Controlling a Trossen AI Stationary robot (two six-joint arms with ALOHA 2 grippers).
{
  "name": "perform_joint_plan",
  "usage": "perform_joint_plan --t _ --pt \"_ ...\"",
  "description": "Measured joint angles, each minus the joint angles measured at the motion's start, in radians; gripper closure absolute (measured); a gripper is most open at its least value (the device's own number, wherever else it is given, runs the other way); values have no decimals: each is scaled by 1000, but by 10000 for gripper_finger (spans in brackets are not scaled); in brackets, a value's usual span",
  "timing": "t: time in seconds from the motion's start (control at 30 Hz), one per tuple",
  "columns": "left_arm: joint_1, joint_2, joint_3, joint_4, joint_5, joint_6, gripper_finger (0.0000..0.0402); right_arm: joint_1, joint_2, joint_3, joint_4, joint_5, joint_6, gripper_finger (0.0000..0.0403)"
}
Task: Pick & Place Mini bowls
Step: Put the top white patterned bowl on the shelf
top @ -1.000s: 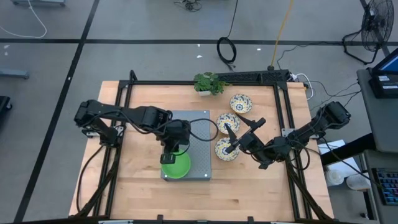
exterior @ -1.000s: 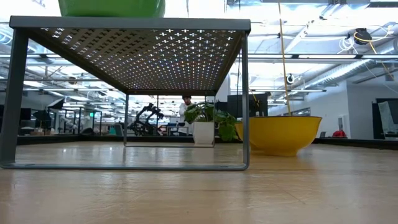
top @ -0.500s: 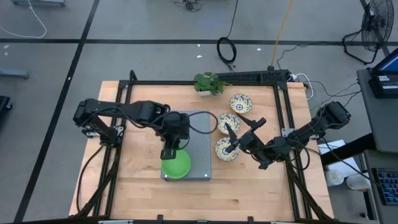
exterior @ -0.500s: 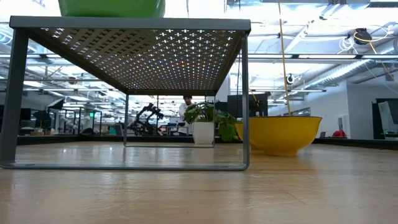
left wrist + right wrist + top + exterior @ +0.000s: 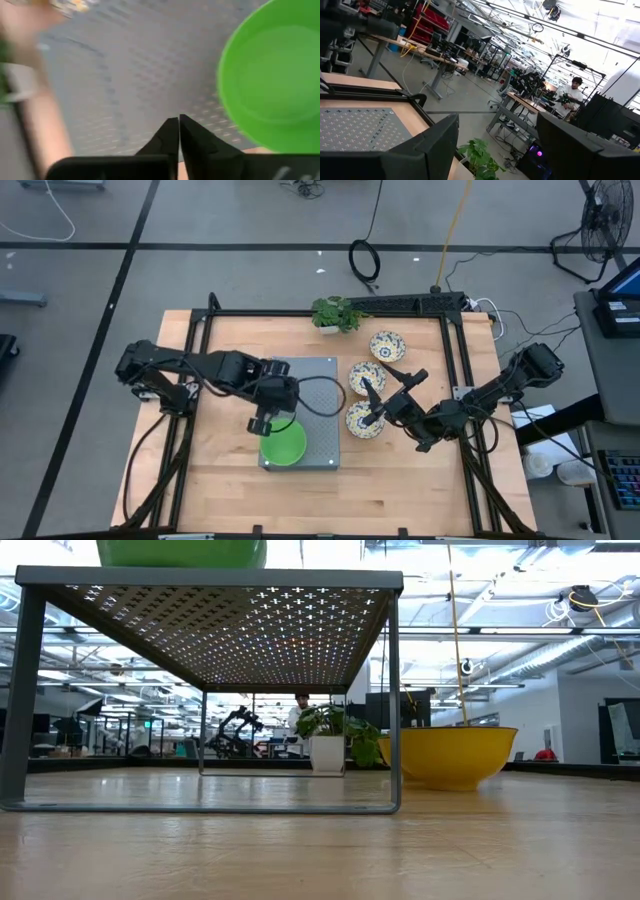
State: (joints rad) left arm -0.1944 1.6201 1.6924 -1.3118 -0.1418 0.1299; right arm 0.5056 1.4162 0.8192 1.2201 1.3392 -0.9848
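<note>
A bright green mini bowl sits on the grey perforated tray at its near left corner; it also shows in the left wrist view and at the top of the low view. Three cream floral bowls stand on the table to the right of the tray. My left gripper is shut and empty just left of the green bowl's far rim, its fingertips together in the left wrist view. My right gripper is open and empty above the floral bowls.
A small potted plant stands at the table's far edge, behind the tray. A black frame runs round the table. In the low view a floral bowl's yellow outside shows right of the tray's legs.
My left gripper has moved slightly toward the table's far edge and turned a little. The bowl stays where it was on the tray.
</note>
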Motion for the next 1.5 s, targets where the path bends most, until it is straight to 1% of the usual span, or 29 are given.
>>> perform_joint_plan --t 0.07,0.17,0.33,0.5,0.67,0.77,0.83,0.9,1.0,1.1,1.2,1.27,1.33,1.4,1.43,1.5 --pt "-11 -7 0 8 -39 -1 394 0 0 0 0 0 0 149" --pt "-35 -17 0 15 -40 -32 387 0 0 0 1 0 0 149" --pt "-90 -33 0 24 -23 -72 398 0 0 0 0 3 0 149" --pt "-136 -58 0 63 -64 -132 382 0 0 0 0 54 0 149" --pt "-141 -138 0 148 -68 -140 379 -22 0 0 -8 120 -4 149" --pt "-133 -207 -17 240 -74 -94 387 -45 0 -15 -14 133 2 149" --pt "-120 -262 -62 336 -75 -39 396 -63 0 -26 -15 131 8 149" --pt "-103 -327 -143 445 -75 6 398 -84 0 -32 -15 152 8 149" --pt "-55 -422 -319 633 -70 41 387 -111 0 -44 -14 182 7 149" --pt "8 -518 -519 769 -63 46 370 -135 0 -60 -14 168 33 149" --pt "81 -618 -694 922 -60 44 360 -167 -1 -76 -62 104 102 149" --pt "120 -679 -789 1067 -61 41 357 -192 -1 -78 -167 47 182 149" --pt "148 -729 -867 1201 -61 45 356 -218 -1 -78 -294 -46 298 149" --pt "164 -770 -929 1317 -60 55 355 -251 -5 -74 -430 -185 455 149" --pt "171 -787 -956 1361 -60 62 355 -273 -10 -61 -523 -276 554 149" --pt "180 -808 -998 1445 -61 84 355 -333 -26 -12 -754 -492 751 149"
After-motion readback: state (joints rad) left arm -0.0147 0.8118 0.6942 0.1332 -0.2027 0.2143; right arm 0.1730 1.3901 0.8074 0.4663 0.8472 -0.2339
